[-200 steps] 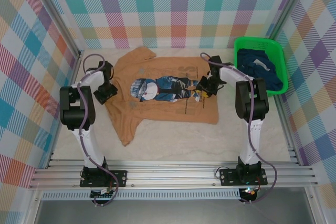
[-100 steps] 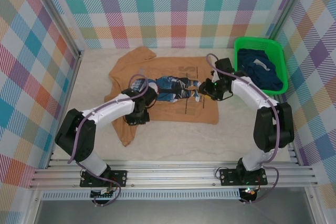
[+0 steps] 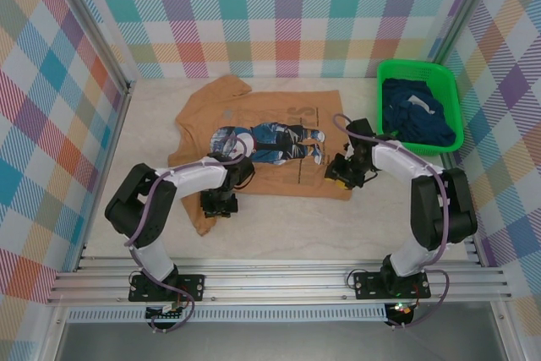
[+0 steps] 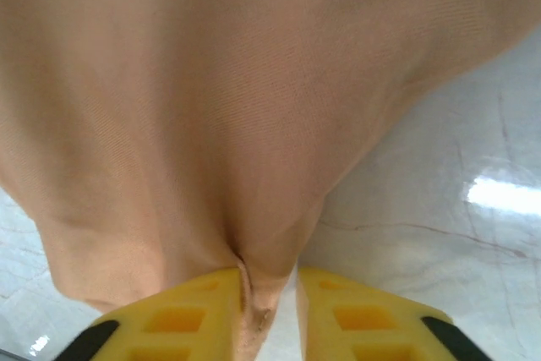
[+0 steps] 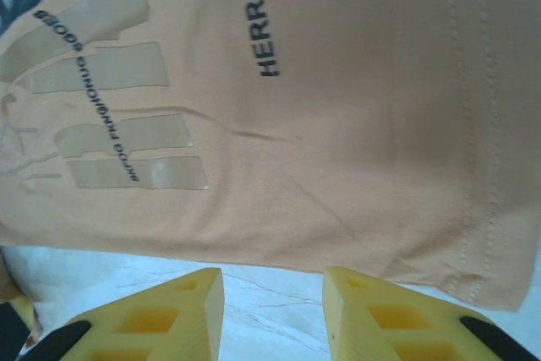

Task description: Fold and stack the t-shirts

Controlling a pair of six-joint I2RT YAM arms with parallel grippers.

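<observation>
The tan-orange t-shirt [image 3: 279,158] lies spread on the table with its cartoon print [image 3: 269,141] facing up. My left gripper [image 3: 221,201] sits at the shirt's near edge by the lower left sleeve. In the left wrist view, my left gripper [image 4: 269,283] has its jaws nearly together, pinching a creased fold of the tan cloth [image 4: 211,124]. My right gripper [image 3: 341,176] is at the shirt's near right corner. In the right wrist view, my right gripper [image 5: 272,278] is open over bare table just short of the hem [image 5: 355,247]. Dark navy t-shirts [image 3: 416,116] are piled in the basket.
A bright green mesh basket [image 3: 420,65] stands at the back right against the checkered wall. Checkered walls close in the table on three sides. Pale marble tabletop [image 3: 287,226] runs between the shirt and the arm bases.
My left arm swung from the shirt's left side across to its near edge and closed on the cloth. My right gripper moved from beside the print toward the near right hem.
</observation>
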